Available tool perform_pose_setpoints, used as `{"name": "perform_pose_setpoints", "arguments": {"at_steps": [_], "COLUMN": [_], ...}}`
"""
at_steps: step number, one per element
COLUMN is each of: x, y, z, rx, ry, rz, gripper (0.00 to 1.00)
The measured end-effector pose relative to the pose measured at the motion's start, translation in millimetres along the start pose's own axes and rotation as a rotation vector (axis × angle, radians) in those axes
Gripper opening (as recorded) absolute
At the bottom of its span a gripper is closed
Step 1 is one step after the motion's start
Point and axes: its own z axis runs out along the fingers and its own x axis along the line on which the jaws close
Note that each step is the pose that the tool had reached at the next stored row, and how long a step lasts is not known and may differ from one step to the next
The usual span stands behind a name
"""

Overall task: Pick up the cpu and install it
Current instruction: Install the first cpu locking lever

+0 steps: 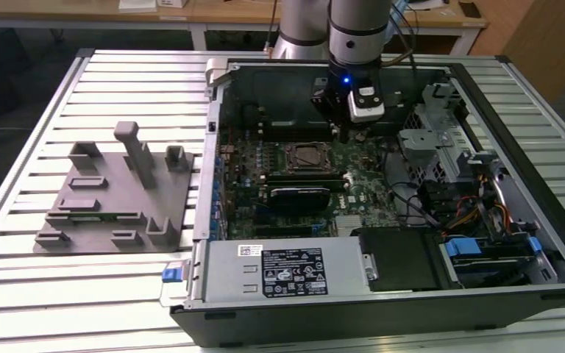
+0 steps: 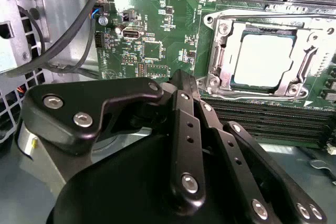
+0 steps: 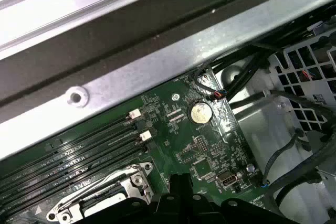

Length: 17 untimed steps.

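The cpu (image 2: 262,59), a silver-grey square, lies flat in the motherboard socket (image 2: 223,72) with the metal frame around its edges. In the exterior view the socket (image 1: 307,154) sits in the middle of the open computer case (image 1: 214,95). My gripper (image 2: 180,77) hangs above the green board beside the socket, apart from the cpu. Its black fingers (image 2: 184,129) come together at the tips with nothing between them. In the exterior view the gripper (image 1: 346,134) hovers just to the exterior view's right of the socket.
Black memory slots (image 1: 307,180) run next to the socket. A grey power supply (image 1: 282,272) fills the case's near side, and cables and a drive cage (image 1: 440,140) crowd the exterior view's right. A grey fixture plate (image 1: 115,191) stands on the slatted table at the exterior view's left.
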Motion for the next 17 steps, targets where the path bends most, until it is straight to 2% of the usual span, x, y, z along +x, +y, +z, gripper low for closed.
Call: {"name": "perform_pose_setpoints", "arguments": {"at_steps": [17], "x": [-4.5], "y": [2.2], "z": [0.8], "rx": [0.0048], "ry": [-0.0025], "rz": [-0.001], "gripper": [0.11]}}
